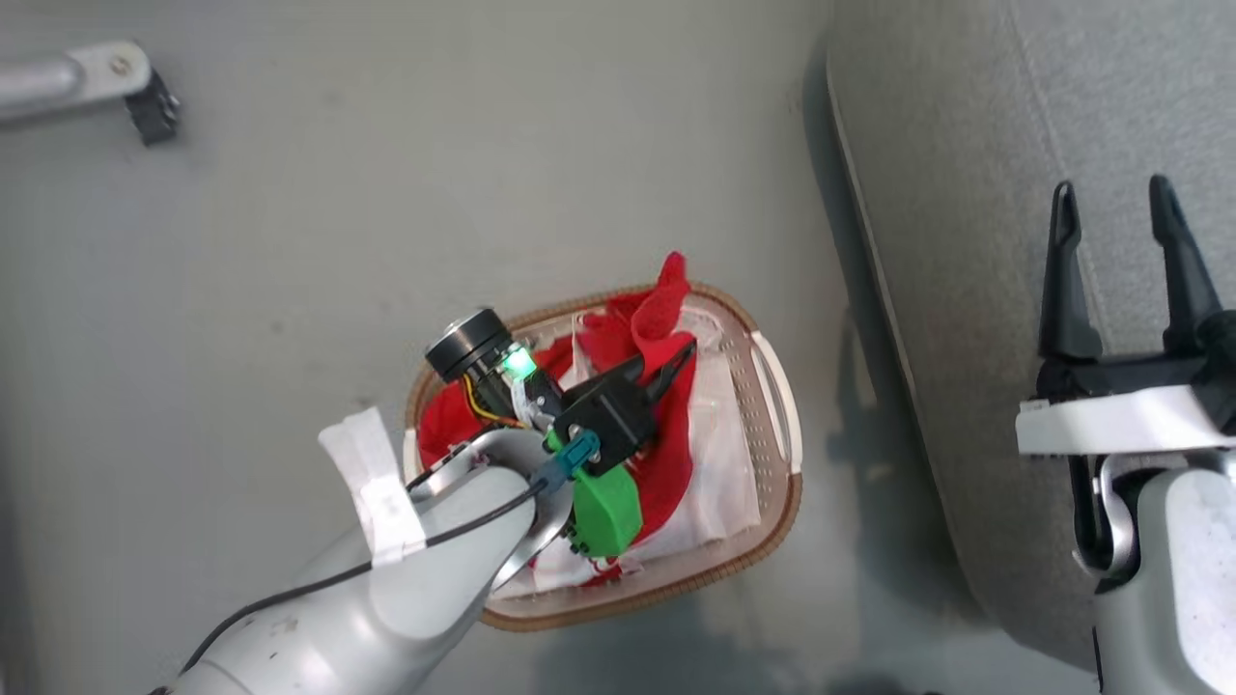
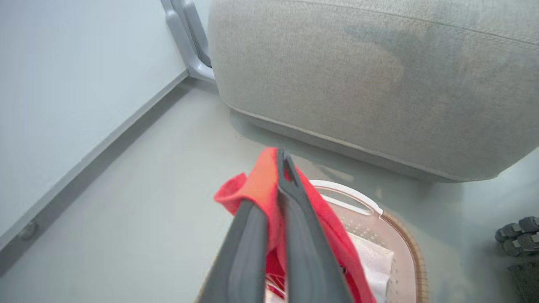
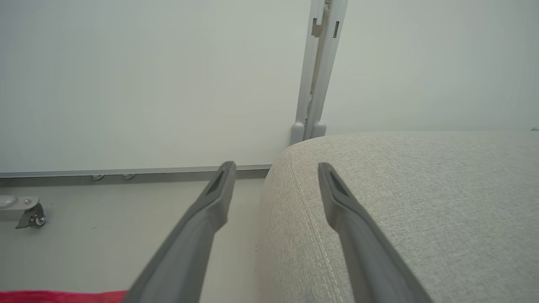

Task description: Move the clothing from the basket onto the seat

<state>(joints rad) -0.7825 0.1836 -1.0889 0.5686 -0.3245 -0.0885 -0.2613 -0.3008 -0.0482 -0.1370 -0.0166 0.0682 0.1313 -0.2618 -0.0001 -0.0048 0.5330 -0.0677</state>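
Observation:
The white basket (image 1: 772, 386) with a brown woven rim stands on the floor, left of the grey seat (image 1: 966, 193). Red clothing (image 1: 666, 463) lies in it over a white lining. My left gripper (image 1: 676, 362) reaches into the basket and is shut on a fold of the red clothing (image 2: 263, 185), lifted above the basket rim (image 2: 414, 252). The seat's (image 2: 370, 84) side rises just beyond. My right gripper (image 1: 1115, 208) hangs open over the seat's (image 3: 421, 210) left edge, holding nothing; its fingers (image 3: 219, 189) spread wide.
A grey caster leg (image 1: 87, 82) juts in at the upper left of the floor. A wall with a baseboard (image 3: 126, 171) and a grey upright post (image 3: 320, 67) stand behind the seat. A dark shoe-like object (image 2: 520, 242) lies on the floor at the right.

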